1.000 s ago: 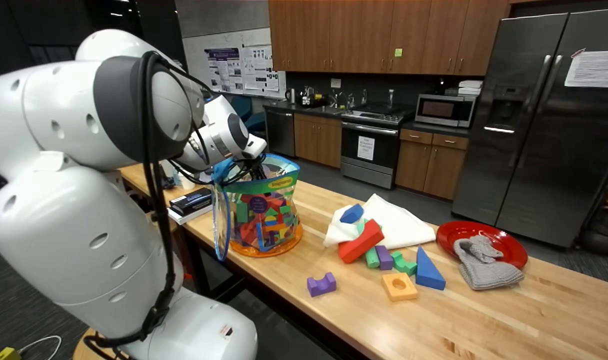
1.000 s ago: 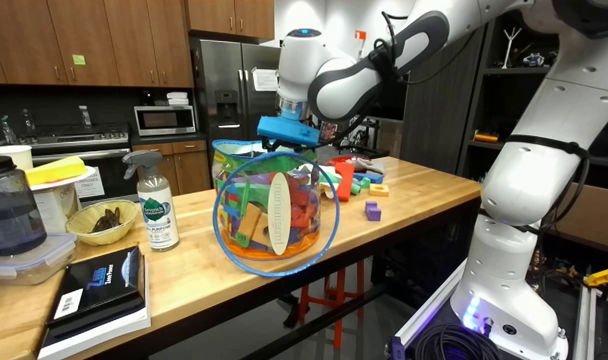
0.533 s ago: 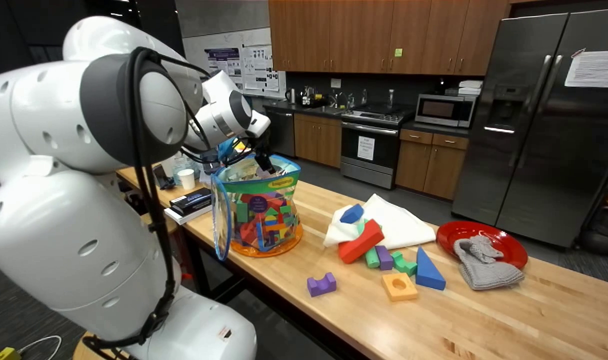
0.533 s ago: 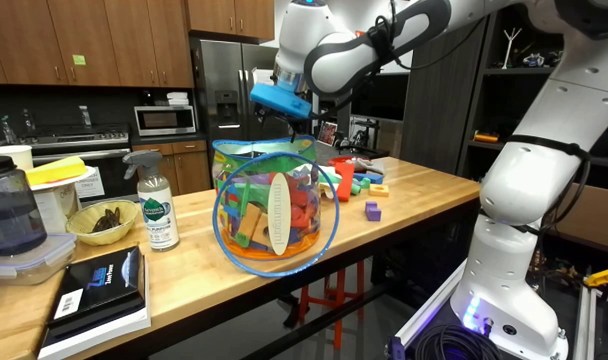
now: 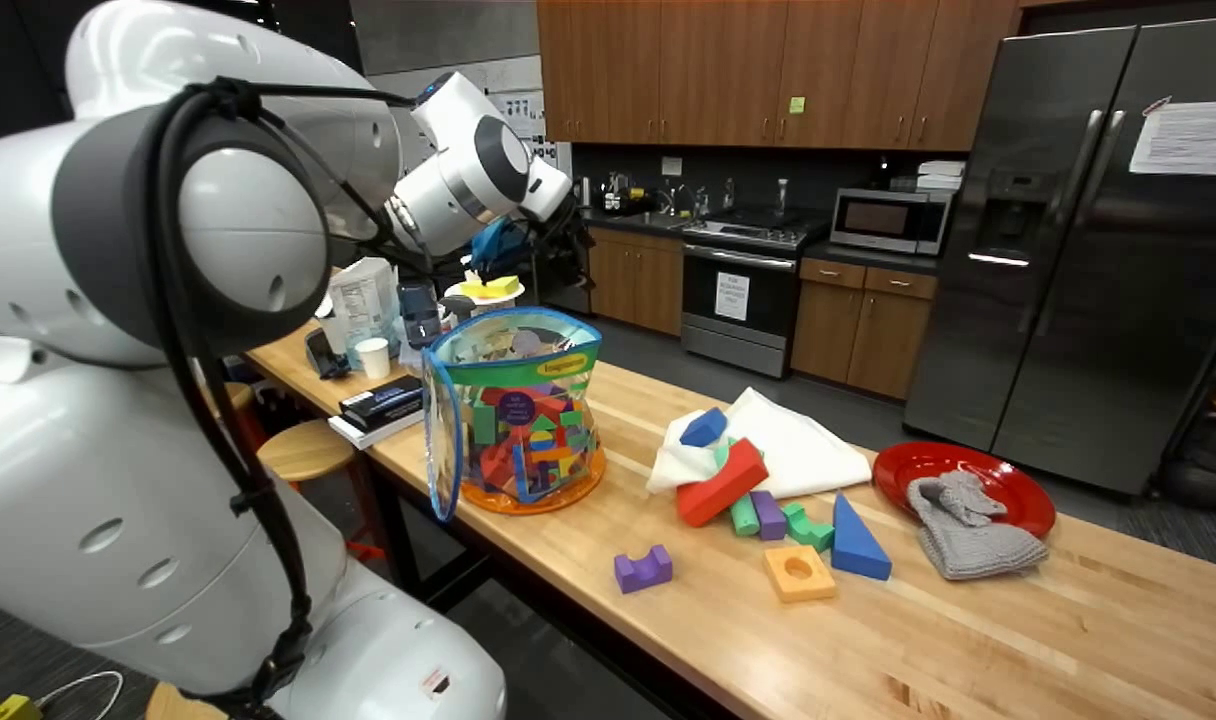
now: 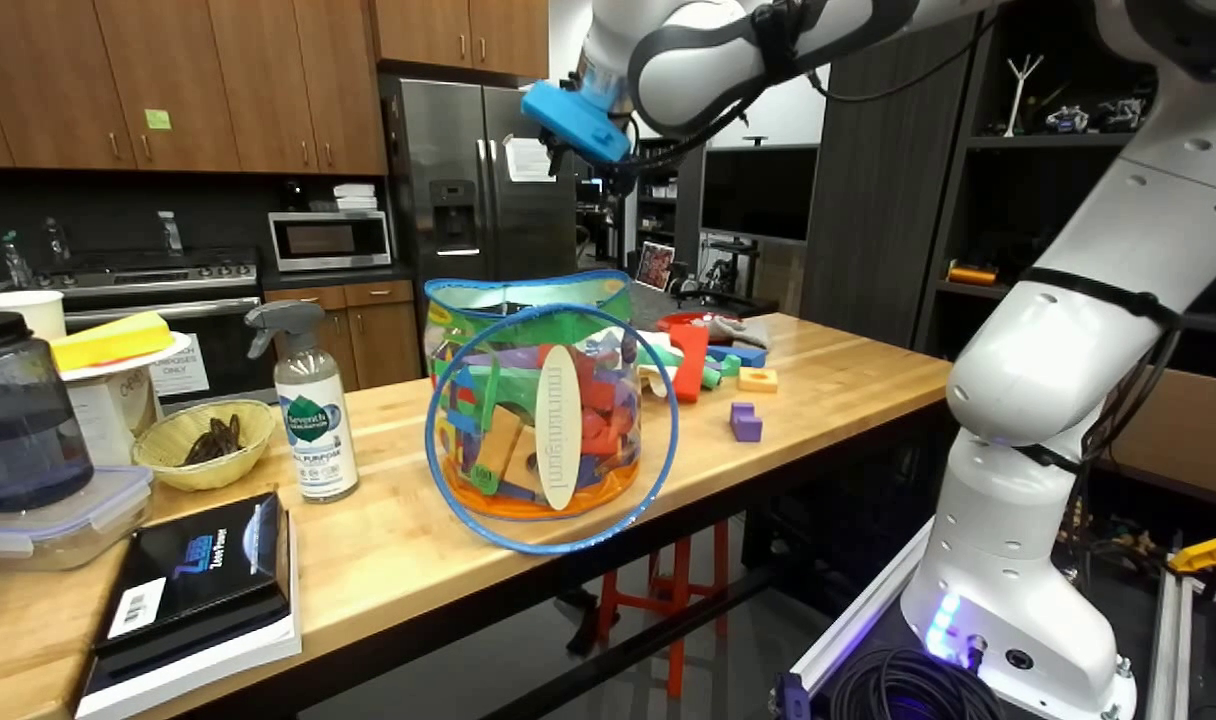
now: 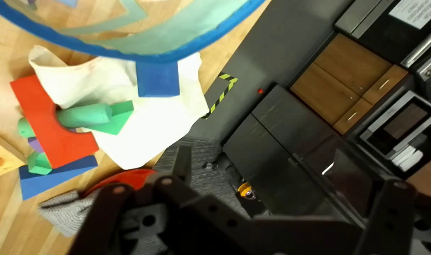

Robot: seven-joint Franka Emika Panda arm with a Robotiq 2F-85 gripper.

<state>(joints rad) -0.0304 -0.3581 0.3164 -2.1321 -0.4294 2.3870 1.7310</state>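
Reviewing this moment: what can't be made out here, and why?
Middle of the bag: hidden by the outer blocks, both exterior views.
Most of the bag: cut off by the top edge, wrist view.
Purple block: mostly covered by the red block, wrist view.
Red plate and gray towel: partly behind the claw, wrist view.
Fridge paper: writing too small, both exterior views.

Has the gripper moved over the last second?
Yes, upward: in both exterior views, the gripper has risen out of the clear bag, which has not moved, and hangs above it.
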